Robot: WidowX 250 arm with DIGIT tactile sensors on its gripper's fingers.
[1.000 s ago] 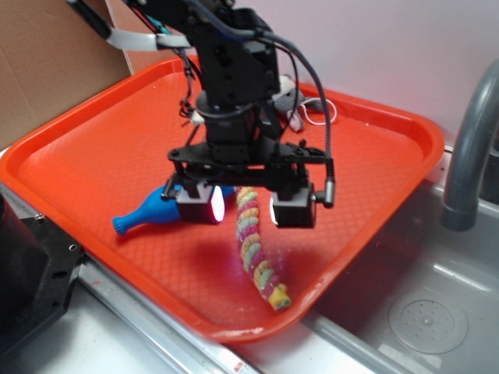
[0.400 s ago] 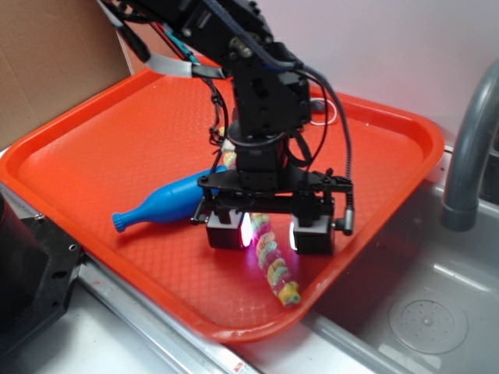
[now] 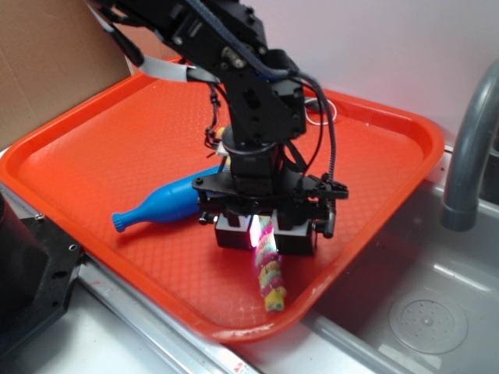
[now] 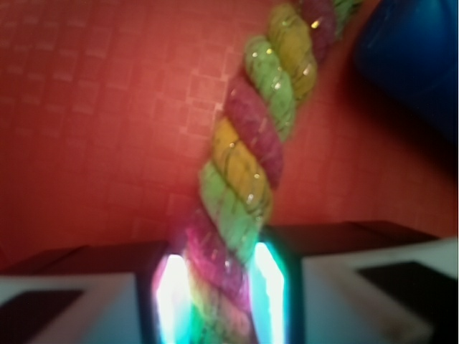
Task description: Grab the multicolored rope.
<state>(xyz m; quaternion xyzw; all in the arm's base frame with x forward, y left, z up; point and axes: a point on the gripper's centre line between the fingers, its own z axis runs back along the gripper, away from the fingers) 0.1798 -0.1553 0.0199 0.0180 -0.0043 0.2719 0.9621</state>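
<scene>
On the red tray (image 3: 93, 156), near its front edge, your gripper (image 3: 265, 232) squeezes tight on the multicolored rope (image 3: 268, 269), with the blue bottle (image 3: 168, 206) just left.

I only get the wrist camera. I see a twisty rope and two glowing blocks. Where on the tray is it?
Observer: The multicolored rope lies near the front edge of the orange tray, its free end pointing at that rim.
Operator: There's something blue in my corner. What is it?
Observer: A blue bottle lying on its side, neck pointing away from the rope.
Operator: Is the claw grabbing the rope?
Observer: The gripper is down at the tray with the rope between its fingers; from outside they look closed against it.
Operator: What's outside the tray?
Observer: A metal sink with a grey faucet.
</scene>
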